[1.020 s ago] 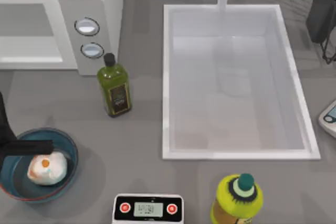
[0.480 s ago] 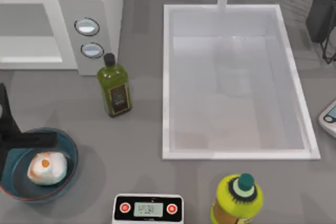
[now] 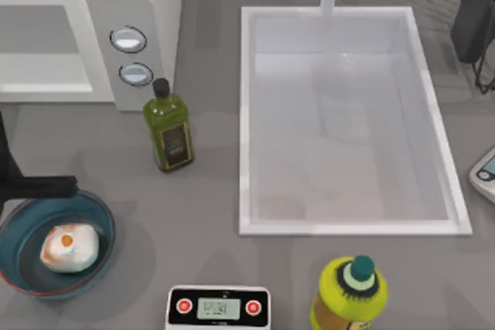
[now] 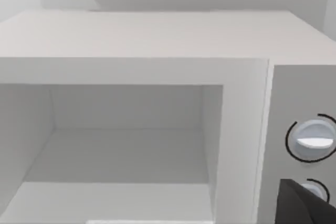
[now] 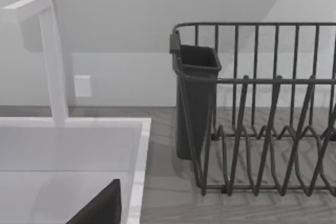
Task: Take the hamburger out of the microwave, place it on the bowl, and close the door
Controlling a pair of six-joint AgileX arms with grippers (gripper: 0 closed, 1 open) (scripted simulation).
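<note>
The left gripper [image 3: 42, 186] has pulled up and away from the bowl [image 3: 99, 218] over the last second: it was reaching across the hamburger, and now its dark finger sits at the bowl's upper edge, at the far left of the top view. Released, nothing held; whether the jaws are spread wide I cannot tell.

The hamburger [image 3: 69, 247] sits inside the bowl, lower left of the frame, pale bun with an orange patch on top, resting toward the bowl's middle and clear of the finger.

Up in the upper left corner the microwave [image 3: 147, 5] stands open, its pale cavity showing and 2 round knobs [image 3: 128, 39] stacked on the grey panel. From the left wrist view the cavity [image 4: 121, 150] looks straight back at us, bare floor and walls, with the knobs at the right edge of that frame.

Just below the knob panel stands an olive oil bottle [image 3: 168, 127], upright. The sink [image 3: 346, 222] takes the centre and right of the top view. A white scale [image 3: 219, 307] with 2 red buttons lies at the bottom edge, right of the bowl, and a yellow-green bottle [image 3: 349, 293] stands further right along that edge.

The right arm [image 3: 473, 13] is out of the top view; its wrist view faces a dark dish rack [image 5: 262, 124] and the tap [image 5: 52, 56].
</note>
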